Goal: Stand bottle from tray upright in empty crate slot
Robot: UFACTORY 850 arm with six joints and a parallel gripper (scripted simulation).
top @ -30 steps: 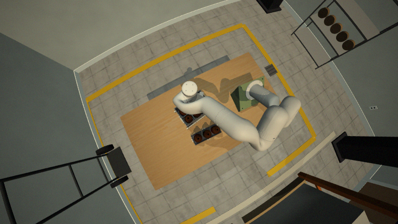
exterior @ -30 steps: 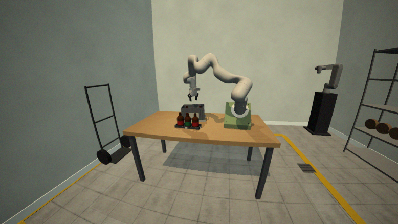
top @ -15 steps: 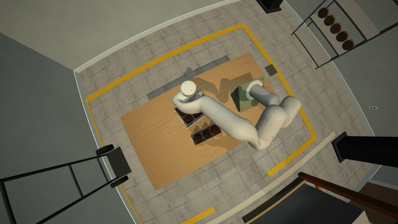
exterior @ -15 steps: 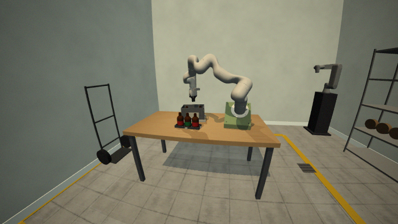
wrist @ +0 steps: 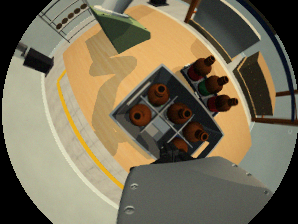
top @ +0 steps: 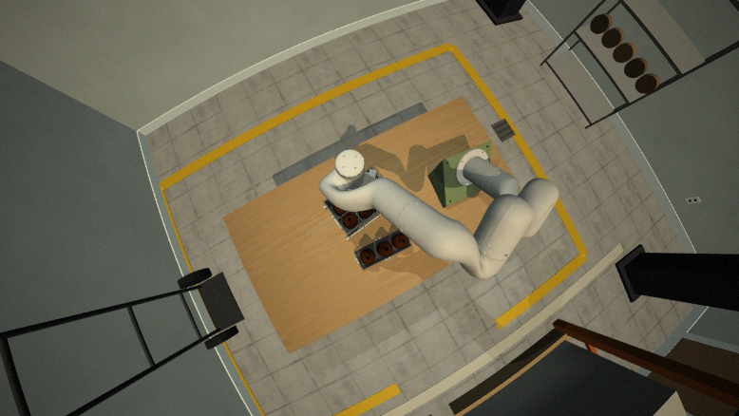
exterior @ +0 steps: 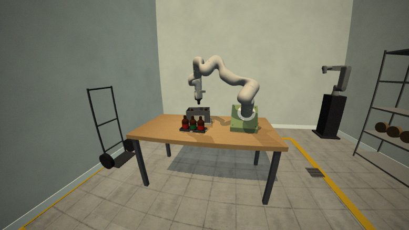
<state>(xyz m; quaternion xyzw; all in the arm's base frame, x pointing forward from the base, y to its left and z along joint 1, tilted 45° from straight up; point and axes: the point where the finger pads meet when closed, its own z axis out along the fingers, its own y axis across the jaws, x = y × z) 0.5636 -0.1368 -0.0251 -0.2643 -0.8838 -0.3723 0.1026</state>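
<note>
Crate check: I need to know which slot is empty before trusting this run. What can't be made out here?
- Top view: the arm covers most of the crate; only some bottles show at its near side.
- Exterior view: the crate wall hides its slots.
- Wrist view: the end effector's housing cuts off the crate's near edge; fingers hardly show.
- Tray bottle labels: too small to read.
</note>
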